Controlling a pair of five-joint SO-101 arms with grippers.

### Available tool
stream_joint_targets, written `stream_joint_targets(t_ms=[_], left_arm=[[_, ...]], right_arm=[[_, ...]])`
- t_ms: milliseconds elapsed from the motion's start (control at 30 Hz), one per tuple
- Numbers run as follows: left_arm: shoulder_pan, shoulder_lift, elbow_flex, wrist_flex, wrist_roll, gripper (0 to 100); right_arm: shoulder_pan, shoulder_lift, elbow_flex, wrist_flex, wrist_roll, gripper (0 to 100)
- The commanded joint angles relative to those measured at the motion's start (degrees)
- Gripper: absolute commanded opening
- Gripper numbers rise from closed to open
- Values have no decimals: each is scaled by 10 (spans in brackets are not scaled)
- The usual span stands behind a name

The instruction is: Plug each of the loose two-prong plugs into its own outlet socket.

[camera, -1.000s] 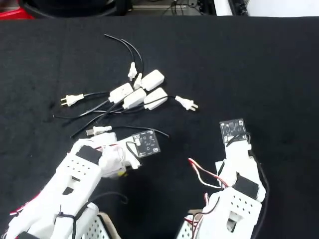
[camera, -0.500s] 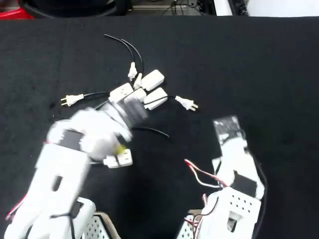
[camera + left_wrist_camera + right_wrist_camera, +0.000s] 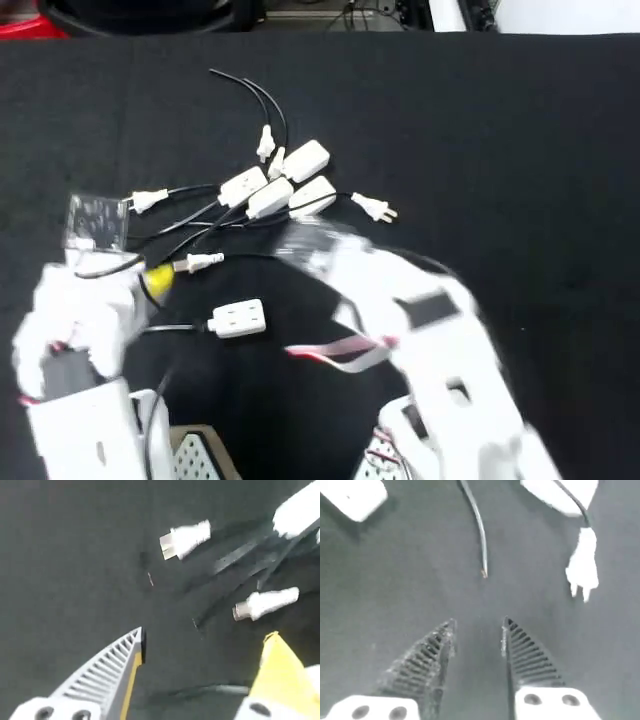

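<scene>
Underneath everything, a black cloth, flat and matte. Beyond its far edge, at 12 o'clock in the high view, a thin strip of room: something red in the 11 o'clock corner, dark cables near the middle.

Seen from above and not so fully from the wrists: four white outlet sockets bunched together and touching, at 11 o'clock just off the cloth centre. One lone socket well apart from them at 8 o'clock, near the left arm. Five loose plugs around, none of them in a socket: brass-pronged plug at 10 o'clock, second plug at 9 o'clock, third plug at 2 o'clock, two small plugs at 12 o'clock of the bunch. Right arm lying from 5 o'clock toward the centre.

Given better by the wrist views: the fingers. Left gripper over bare cloth, grey finger and yellow finger spread wide, holding nothing, touching nothing; two of the plugs on the cloth ahead of the tips, apart from them. Right gripper also over bare cloth, its two ribbed fingers parted by a moderate gap, nothing between them; ahead, a free cable end, one plug with bare prongs beside it, and parts of two sockets farther on.
</scene>
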Motion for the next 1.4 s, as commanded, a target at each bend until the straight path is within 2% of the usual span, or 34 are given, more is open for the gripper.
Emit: stream_joint_targets(t_ms=[0,167,367,633,800,967,1167,1367], left_arm=[[-1,-94,80,-25,55,363],[-7,-227,175,-25,31,363],[8,-207,197,-26,-9,363],[8,-207,222,-25,-55,363],[29,-207,229,-25,-56,363],[31,-206,229,-25,-56,363],[33,-206,229,-25,-56,363],[33,-206,229,-25,-56,363]], right_arm=[[-30,188,-95,-45,26,153],[-37,374,-223,-45,52,153],[-35,493,-321,-48,69,152],[-16,605,-406,-48,88,145],[14,645,-439,-48,90,10],[37,644,-446,-43,93,11],[63,611,-447,31,175,11],[171,555,-445,129,324,11]])
